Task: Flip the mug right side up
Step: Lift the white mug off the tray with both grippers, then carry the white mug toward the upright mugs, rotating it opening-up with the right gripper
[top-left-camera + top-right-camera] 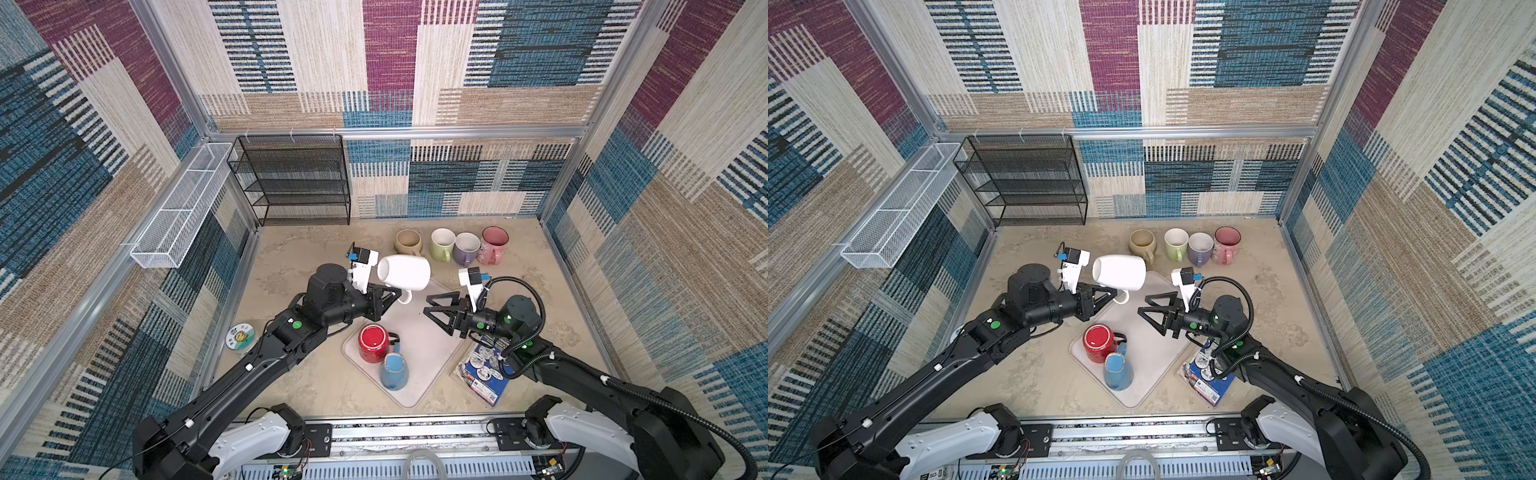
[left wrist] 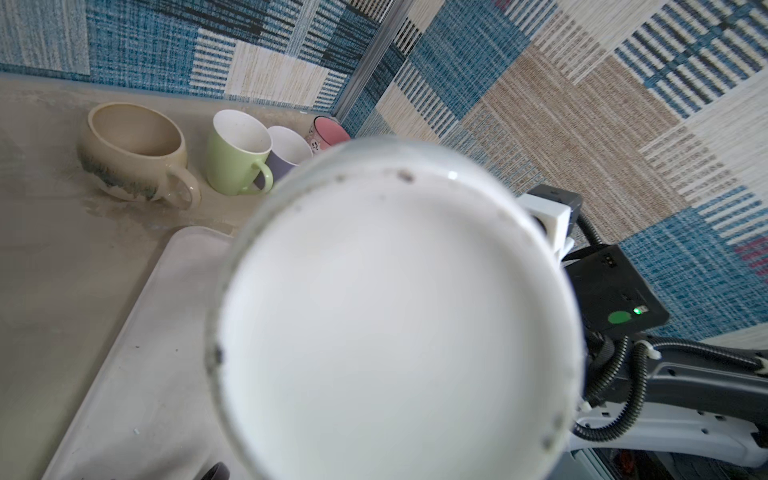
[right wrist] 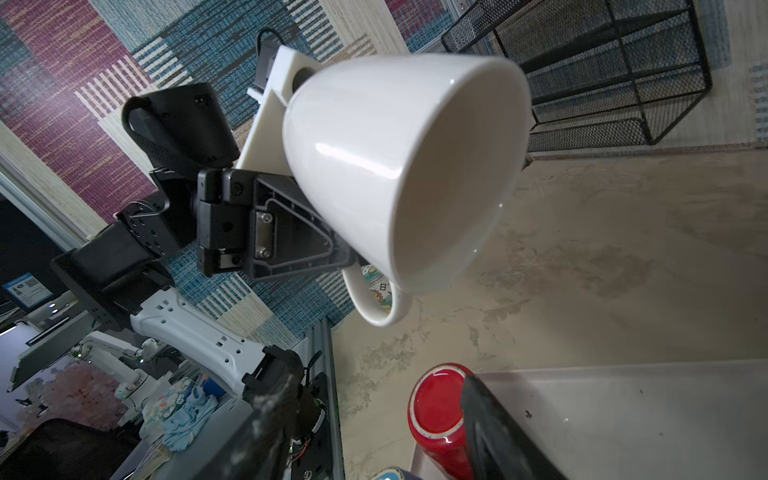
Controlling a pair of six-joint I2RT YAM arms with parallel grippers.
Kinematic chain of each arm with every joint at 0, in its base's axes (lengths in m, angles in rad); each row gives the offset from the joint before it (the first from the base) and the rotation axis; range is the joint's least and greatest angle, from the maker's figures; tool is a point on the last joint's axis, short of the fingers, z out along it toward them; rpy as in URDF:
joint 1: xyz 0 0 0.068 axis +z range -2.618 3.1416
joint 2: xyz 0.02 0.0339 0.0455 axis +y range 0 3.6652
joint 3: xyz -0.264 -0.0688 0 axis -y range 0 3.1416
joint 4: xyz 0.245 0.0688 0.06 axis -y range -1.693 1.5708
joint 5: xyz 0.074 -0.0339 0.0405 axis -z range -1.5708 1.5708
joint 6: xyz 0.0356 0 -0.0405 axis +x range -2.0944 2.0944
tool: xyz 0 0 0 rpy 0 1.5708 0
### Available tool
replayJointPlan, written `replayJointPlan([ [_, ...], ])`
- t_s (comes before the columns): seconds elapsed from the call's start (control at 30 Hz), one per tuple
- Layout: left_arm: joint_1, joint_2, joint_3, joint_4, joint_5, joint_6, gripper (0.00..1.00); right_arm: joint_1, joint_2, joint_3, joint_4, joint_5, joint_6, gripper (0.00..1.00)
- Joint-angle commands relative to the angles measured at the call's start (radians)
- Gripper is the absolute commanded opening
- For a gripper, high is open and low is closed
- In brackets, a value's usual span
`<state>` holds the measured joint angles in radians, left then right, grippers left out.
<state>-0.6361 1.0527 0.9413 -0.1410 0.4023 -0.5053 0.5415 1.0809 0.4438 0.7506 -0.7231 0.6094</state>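
Top views both show tray (image 1: 428,357) holding base-up red mug (image 1: 372,343), blue mug (image 1: 394,370).

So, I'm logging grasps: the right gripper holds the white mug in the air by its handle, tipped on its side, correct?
No: the left gripper holds the white mug in the air by its handle, tipped on its side. Both top views show it; the right gripper stands open and empty.
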Motion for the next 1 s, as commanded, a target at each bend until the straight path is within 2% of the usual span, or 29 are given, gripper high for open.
replayJointPlan([
  [0.0,0.01,-0.013,-0.011,0.166,0.085,-0.04,0.0,0.001,0.028,0.026,0.102,-0.024,0.033,0.63],
  [0.4,0.058,-0.004,-0.053,0.366,0.208,-0.141,0.0,-0.002,0.19,0.162,0.195,-0.089,0.094,0.49],
  [0.97,0.076,0.071,-0.067,0.499,0.26,-0.19,0.0,-0.004,0.302,0.258,0.322,-0.12,0.19,0.33],
])
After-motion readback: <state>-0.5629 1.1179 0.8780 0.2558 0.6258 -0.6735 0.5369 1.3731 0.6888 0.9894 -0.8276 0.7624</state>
